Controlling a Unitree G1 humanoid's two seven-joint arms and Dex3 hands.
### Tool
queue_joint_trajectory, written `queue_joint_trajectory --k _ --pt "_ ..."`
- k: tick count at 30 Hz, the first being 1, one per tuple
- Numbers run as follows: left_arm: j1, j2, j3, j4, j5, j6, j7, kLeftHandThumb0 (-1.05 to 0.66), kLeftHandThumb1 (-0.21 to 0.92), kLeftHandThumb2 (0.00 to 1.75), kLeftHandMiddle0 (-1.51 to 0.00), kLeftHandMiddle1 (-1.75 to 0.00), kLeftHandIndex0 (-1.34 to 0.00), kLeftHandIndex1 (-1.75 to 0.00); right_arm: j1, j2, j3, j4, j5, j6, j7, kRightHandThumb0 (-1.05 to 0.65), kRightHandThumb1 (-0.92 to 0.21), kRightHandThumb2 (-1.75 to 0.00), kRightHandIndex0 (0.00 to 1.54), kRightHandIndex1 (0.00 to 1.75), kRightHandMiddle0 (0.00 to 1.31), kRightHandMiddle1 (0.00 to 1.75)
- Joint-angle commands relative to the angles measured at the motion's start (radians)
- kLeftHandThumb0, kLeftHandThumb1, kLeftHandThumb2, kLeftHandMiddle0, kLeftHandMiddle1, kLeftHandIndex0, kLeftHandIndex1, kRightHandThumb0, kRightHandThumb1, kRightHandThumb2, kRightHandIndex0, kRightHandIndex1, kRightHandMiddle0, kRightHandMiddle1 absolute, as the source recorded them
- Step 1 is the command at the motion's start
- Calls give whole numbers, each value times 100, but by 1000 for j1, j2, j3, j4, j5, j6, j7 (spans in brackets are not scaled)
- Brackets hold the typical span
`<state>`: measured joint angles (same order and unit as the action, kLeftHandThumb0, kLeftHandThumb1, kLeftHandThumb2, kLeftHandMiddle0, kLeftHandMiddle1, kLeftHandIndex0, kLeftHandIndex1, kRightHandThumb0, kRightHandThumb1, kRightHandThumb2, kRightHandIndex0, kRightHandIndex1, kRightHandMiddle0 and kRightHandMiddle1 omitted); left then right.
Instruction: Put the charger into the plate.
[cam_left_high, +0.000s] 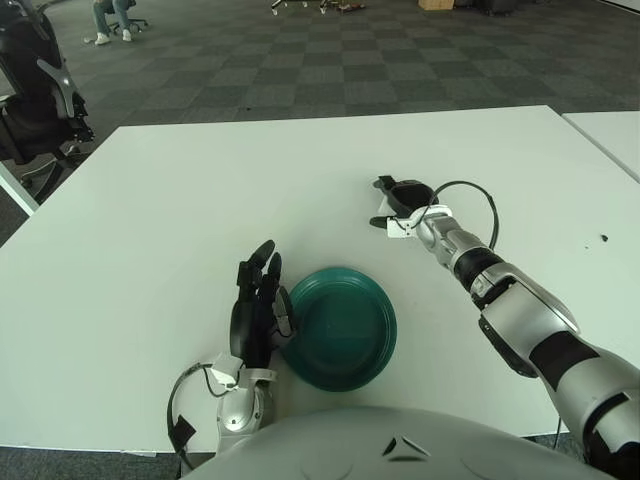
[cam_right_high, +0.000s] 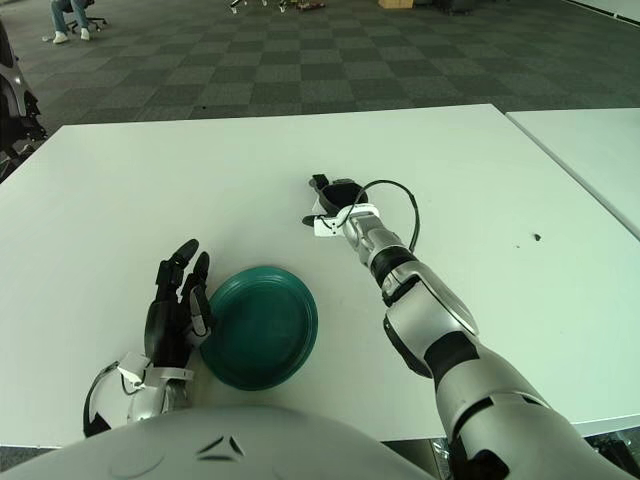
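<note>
Right hand (cam_left_high: 397, 207) is stretched out over the middle of the tabletop (cam_left_high: 180, 190), fingers curled around a small white object, which I take to be the charger (cam_left_high: 405, 193). A small white piece shows at the wrist side; can't tell if it belongs to the charger or to the hand. A thin black cable (cam_left_high: 470, 195) loops by the wrist, likely the hand's own wiring. Whether the charger is lifted off the surface or sitting on it, can't tell.

Left hand (cam_left_high: 255, 305) sits just beside the left rim of the plate (cam_left_high: 345, 325), fingers spread, holding nothing.

Plate is green, near the robot's edge of the tabletop, nothing in it.

Progress: grasp looks made or nearly made; charger is well apart from the plate, farther out and to the right. Left to do: carry it in over the plate and release.

No readable brands, labels or writing anywhere.
</note>
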<state>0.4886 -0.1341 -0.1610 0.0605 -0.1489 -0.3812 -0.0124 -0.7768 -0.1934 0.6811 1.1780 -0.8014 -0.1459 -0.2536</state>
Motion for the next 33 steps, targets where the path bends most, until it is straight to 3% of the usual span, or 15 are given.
queue_joint_trajectory --k 1,13,25,33 --pt "-36 -50 9 100 -28 35 -4 -93 92 93 -38 -2 -3 -88 101 32 66 81 -52 19 39 -66 -92 -60 35 1 0 61" --pt "-37 -50 10 98 -43 44 -20 -92 92 95 -40 -3 -3 -88 176 124 157 110 -100 48 -55 -66 -92 -56 43 3 0 75" --pt "-39 -52 10 106 -33 31 -20 -87 92 97 -40 -2 -1 -88 204 131 154 141 -84 46 -87 -63 -92 -57 57 8 3 87" --pt "-40 -50 5 109 -18 28 -15 -87 92 96 -41 -2 0 -88 213 137 145 148 -76 57 -91 -62 -92 -58 42 99 11 111"
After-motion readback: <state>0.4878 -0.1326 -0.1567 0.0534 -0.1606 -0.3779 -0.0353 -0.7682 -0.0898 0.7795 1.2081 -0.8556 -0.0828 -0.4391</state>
